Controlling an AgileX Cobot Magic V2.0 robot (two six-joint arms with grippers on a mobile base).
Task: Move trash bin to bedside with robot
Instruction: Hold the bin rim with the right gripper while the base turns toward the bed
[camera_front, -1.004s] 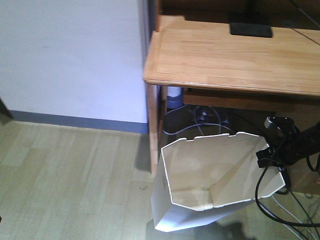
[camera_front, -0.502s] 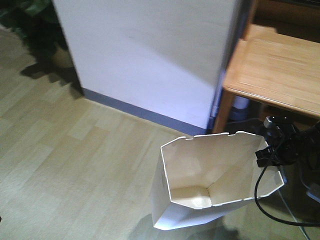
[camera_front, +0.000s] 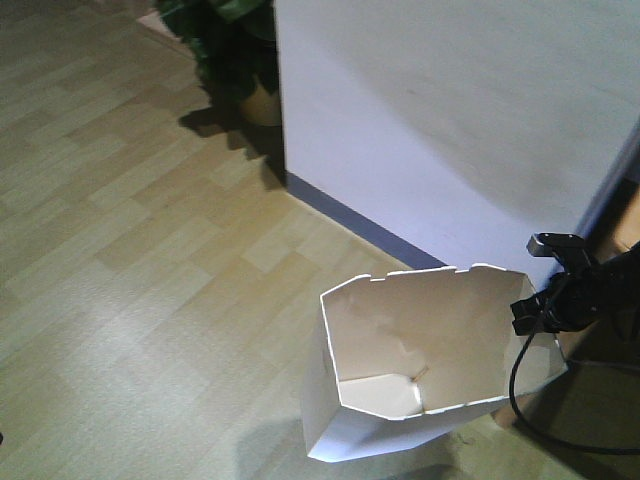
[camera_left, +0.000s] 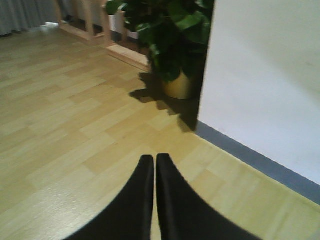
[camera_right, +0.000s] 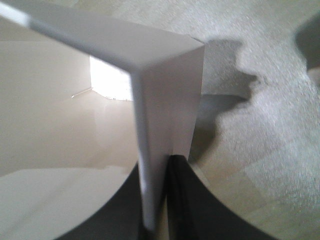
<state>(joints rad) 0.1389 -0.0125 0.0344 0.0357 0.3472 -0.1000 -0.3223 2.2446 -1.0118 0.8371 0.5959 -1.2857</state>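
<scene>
The white trash bin (camera_front: 400, 350) is held up off the wooden floor at the lower right of the front view, open top towards the camera, notched rim showing. My right gripper (camera_front: 528, 310) is shut on the bin's right rim. In the right wrist view the bin's wall (camera_right: 165, 100) runs between the two black fingers of the right gripper (camera_right: 160, 165), one inside and one outside. My left gripper (camera_left: 154, 157) is shut with nothing in it, hanging over bare floor. The bedside is out of view.
A white wall (camera_front: 450, 120) with a grey skirting board (camera_front: 360, 225) rises just behind the bin. A potted plant (camera_front: 240, 50) stands at the wall's corner, and the plant (camera_left: 175, 45) also shows ahead of the left gripper. A black cable (camera_front: 520, 400) loops beside the bin.
The view has swung left: the wooden desk has slid out to the right, and the wall and the plant have come in. The bin and right gripper keep their place in the frame.
</scene>
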